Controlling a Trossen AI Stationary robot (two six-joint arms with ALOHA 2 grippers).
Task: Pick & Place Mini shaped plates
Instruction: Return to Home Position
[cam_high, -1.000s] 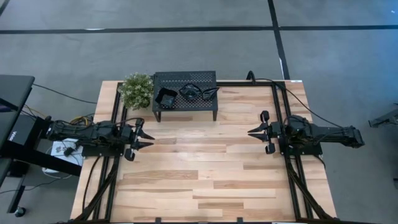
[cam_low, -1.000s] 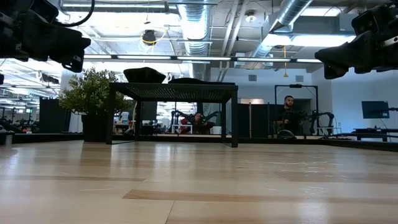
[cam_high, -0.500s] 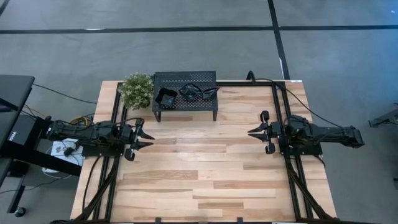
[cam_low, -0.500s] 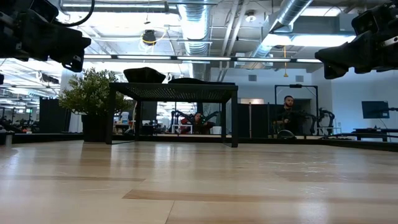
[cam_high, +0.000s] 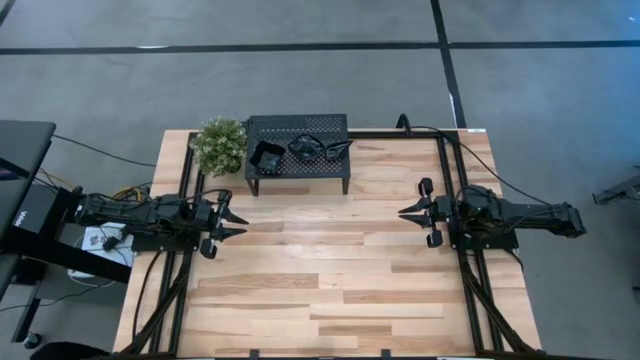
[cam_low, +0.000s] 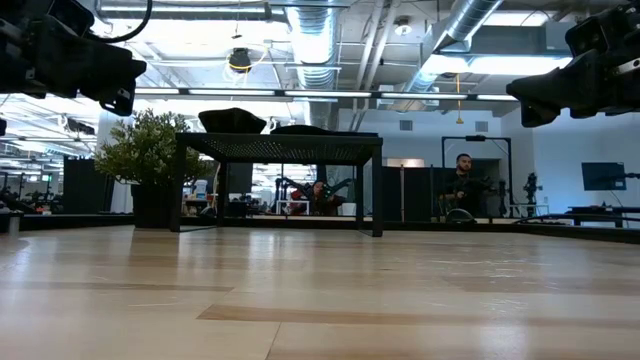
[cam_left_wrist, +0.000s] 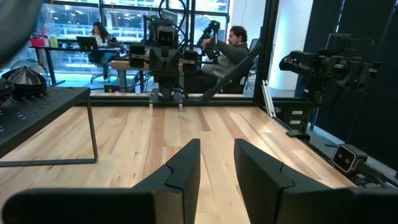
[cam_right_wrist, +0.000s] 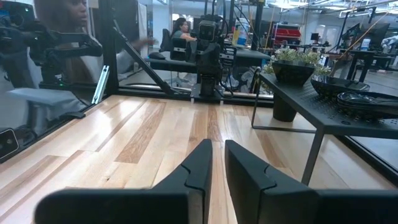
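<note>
The mini shaped plates lie in small piles on top of the black perforated stand (cam_high: 297, 150) at the table's far edge: one pile (cam_high: 267, 157) on its left part, one at its middle, another at its right end. In the low view they show as dark humps (cam_low: 232, 120). The right wrist view shows them as piles (cam_right_wrist: 348, 90); the left wrist view shows one pile (cam_left_wrist: 23, 78). My left gripper (cam_high: 240, 224) hovers open near the table's left edge, pointing right. My right gripper (cam_high: 402, 213) hovers near the right edge, pointing left, its fingers shut to a narrow slit. Both are far from the plates and hold nothing.
A small potted plant (cam_high: 220, 145) stands just left of the stand at the far left corner. A black frame rail (cam_high: 448, 190) runs along the table's edges. The wooden tabletop (cam_high: 320, 270) between the arms and toward the near edge is bare. People sit in the room beyond.
</note>
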